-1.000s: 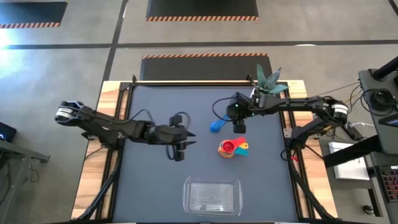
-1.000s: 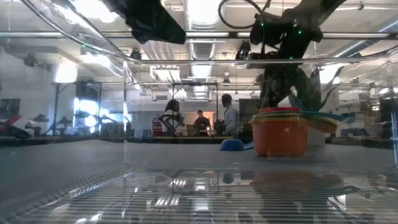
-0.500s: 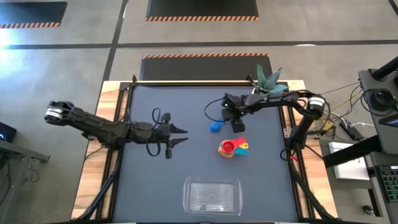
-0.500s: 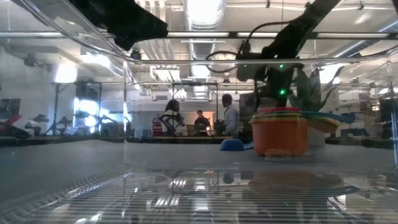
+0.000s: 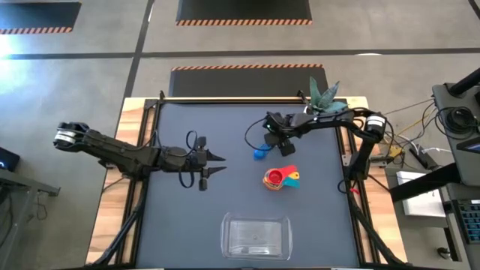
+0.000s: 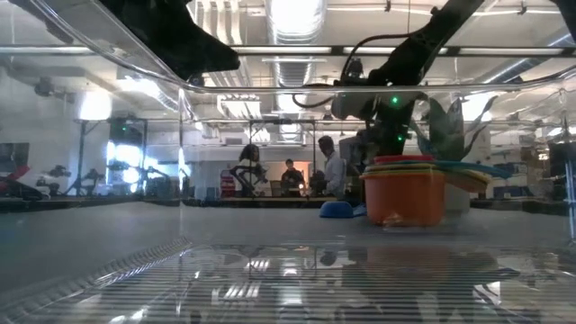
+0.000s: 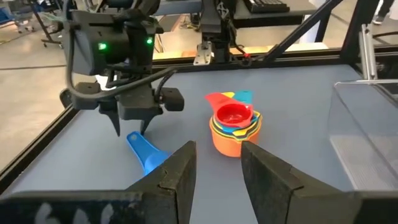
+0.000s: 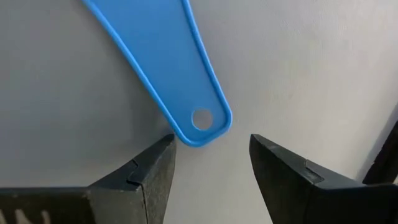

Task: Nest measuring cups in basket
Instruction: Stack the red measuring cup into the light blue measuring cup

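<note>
Two arms reach in over the dark table (image 5: pixel 187 217) in the high view. The blue measuring cup (image 5: pixel 259 153) lies alone toward the far side, apart from a nested stack of cups (image 5: pixel 279 178) near the middle, with red on top. The clear basket (image 5: pixel 256 236) sits at the near edge, well apart from both. The right gripper (image 5: pixel 271 139) hangs just above and beside the blue cup; the left gripper (image 5: pixel 212 165) is out over the left half of the table, well away from the cups.

Low view: the stack (image 6: pixel 406 191) shows an orange cup outermost, with coloured rims and handles above it. The blue cup (image 6: pixel 337 209) is a low dome on the table to its left, and the right arm's gripper (image 6: pixel 382 135) comes down behind it. People stand in the room beyond the table.

Left wrist view: the left gripper (image 7: pixel 217 165) has its fingers parted with nothing between them. Past them stand the stack (image 7: pixel 235 127), the blue cup (image 7: pixel 144 151) with its flat handle, and the right gripper (image 7: pixel 132 121) directly over that handle. The basket's wall (image 7: pixel 367 137) shows at one side.

Right wrist view: the blue handle (image 8: pixel 163 68), with a small hole at its rounded end, lies flat on the table. The right gripper (image 8: pixel 211 163) stands unclenched, its fingers (image 8: pixel 152 171) either side of the handle's tip; one fingertip is just beside it, and I cannot tell whether it touches. Nothing is gripped.
</note>
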Controlling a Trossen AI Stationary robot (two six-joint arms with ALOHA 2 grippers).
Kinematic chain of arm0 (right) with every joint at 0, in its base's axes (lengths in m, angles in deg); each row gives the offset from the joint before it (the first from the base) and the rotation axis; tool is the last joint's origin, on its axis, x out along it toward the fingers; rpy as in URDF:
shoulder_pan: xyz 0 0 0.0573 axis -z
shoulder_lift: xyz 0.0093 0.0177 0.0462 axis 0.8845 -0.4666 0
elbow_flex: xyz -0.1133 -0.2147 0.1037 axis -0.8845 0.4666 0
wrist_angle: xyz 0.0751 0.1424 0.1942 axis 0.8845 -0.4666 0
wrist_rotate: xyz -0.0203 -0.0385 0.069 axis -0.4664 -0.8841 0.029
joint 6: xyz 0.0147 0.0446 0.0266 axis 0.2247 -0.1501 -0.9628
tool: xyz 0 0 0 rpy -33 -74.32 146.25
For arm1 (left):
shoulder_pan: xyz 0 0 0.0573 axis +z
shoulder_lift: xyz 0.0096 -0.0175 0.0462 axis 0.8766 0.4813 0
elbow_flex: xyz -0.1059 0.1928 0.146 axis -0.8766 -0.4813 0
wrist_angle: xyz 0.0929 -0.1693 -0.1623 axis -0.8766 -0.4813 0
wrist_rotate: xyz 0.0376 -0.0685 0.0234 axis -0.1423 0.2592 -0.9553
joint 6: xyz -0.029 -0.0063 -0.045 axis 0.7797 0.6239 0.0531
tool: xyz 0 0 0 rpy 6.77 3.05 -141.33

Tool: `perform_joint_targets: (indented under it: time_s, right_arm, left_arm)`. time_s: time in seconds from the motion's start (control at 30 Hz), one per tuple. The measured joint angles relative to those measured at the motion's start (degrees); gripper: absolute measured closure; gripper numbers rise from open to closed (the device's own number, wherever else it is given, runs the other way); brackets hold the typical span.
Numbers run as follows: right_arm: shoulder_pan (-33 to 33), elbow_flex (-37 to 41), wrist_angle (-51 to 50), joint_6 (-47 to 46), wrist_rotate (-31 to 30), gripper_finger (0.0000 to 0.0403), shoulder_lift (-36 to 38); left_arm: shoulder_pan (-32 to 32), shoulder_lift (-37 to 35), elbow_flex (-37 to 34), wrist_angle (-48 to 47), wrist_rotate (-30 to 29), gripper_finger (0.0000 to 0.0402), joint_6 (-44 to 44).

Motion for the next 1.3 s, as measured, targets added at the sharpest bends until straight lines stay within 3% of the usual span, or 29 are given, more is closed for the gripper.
perform_joint_targets:
  time_s: [0.87,1.0,1.3]
  right_arm:
    - [-4.5,1.1,4.7,4.7,-1.5,0.0209,-0.3]
    - [-4.5,1.1,4.3,4.5,-1.1,0.0242,-0.3]
    - [-4.6,1.1,2.4,2.4,-0.5,0.0384,-0.4]
  left_arm:
    - [0.5,0.0,-0.2,-1.7,-0.1,0.0292,-0.2]
    - [0.5,0.0,-0.2,-1.7,-0.1,0.0292,-0.1]
    - [0.5,0.0,-0.2,-1.7,-0.1,0.0292,0.1]
